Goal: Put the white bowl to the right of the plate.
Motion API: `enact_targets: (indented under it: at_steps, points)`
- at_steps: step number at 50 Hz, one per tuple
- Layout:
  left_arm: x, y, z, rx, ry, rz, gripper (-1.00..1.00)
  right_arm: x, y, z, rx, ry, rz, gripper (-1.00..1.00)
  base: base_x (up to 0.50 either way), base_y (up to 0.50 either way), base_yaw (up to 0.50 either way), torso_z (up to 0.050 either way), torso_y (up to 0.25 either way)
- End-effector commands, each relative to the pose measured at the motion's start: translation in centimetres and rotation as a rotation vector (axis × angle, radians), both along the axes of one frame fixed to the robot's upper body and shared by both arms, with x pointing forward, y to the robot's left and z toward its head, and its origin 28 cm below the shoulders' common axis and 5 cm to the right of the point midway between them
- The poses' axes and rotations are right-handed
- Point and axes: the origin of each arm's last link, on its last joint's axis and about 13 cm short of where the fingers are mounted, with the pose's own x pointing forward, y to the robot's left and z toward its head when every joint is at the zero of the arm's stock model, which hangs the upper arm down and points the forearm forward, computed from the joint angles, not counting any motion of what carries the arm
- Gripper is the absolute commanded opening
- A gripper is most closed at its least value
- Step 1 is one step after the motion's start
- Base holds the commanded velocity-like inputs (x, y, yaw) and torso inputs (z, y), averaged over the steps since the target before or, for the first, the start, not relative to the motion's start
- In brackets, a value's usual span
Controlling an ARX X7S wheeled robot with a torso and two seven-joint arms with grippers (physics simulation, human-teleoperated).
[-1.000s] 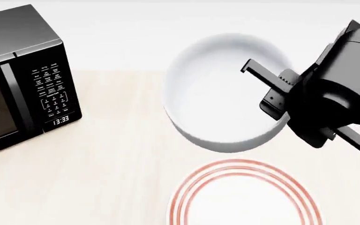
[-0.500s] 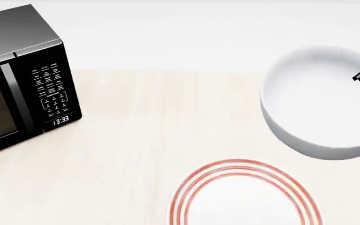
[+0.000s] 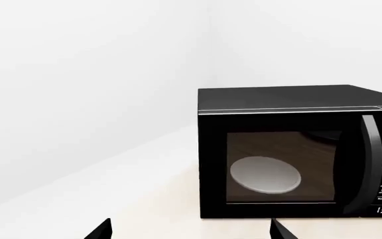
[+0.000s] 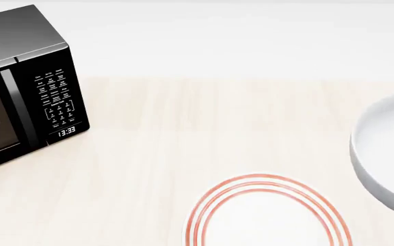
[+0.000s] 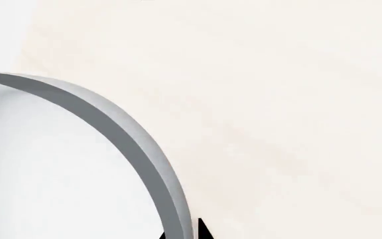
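The white bowl (image 4: pixel 387 154) is at the right edge of the head view, partly cut off, up and to the right of the red-ringed plate (image 4: pixel 269 215). The plate lies at the near edge of the wooden table, its near part cut off. My right gripper (image 5: pixel 179 234) is out of the head view. In the right wrist view its two dark fingertips pinch the bowl's rim (image 5: pixel 135 139), one inside and one outside. My left gripper (image 3: pixel 191 234) is open and empty, and only its two fingertips show low over the table in front of the microwave.
A black microwave (image 4: pixel 22 87) stands at the table's left, door shut, clock reading 13:33. It fills the right half of the left wrist view (image 3: pixel 297 154) with a grey turntable (image 3: pixel 265 174) behind the glass. Light wooden tabletop (image 4: pixel 183 128) lies between microwave, plate and bowl.
The bowl has moved right across the head view, from above the plate to the right edge. The right arm and gripper have left the head view with it.
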Motion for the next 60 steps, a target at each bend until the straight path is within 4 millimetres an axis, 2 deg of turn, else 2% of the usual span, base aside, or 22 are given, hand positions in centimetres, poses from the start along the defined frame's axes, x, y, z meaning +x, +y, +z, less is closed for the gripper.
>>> enact_targets:
  at_steps: [1,14,24,60]
  points:
    - [0.1,-0.1,-0.1,0.004,0.004,-0.001,1.0,-0.8,-1.8,-1.4,0.024,-0.015,-0.049,-1.0,0.0,0.0,0.0,0.0,0.0]
    - [0.1,-0.2,-0.1,0.005,0.005,-0.001,1.0,-1.3,-3.4,-4.1,0.039,0.02,-0.085,-1.0,0.0,0.0,0.0,0.0,0.001]
    - [0.3,-0.2,-0.2,0.008,0.011,-0.002,1.0,-1.9,-4.4,-5.2,0.044,0.031,-0.111,-1.0,0.0,0.0,0.0,0.0,0.0]
    - [0.2,-0.4,-0.2,0.015,0.01,-0.001,1.0,-1.6,-4.7,-8.3,0.04,0.076,-0.115,-1.0,0.0,0.0,0.0,0.0,0.001]
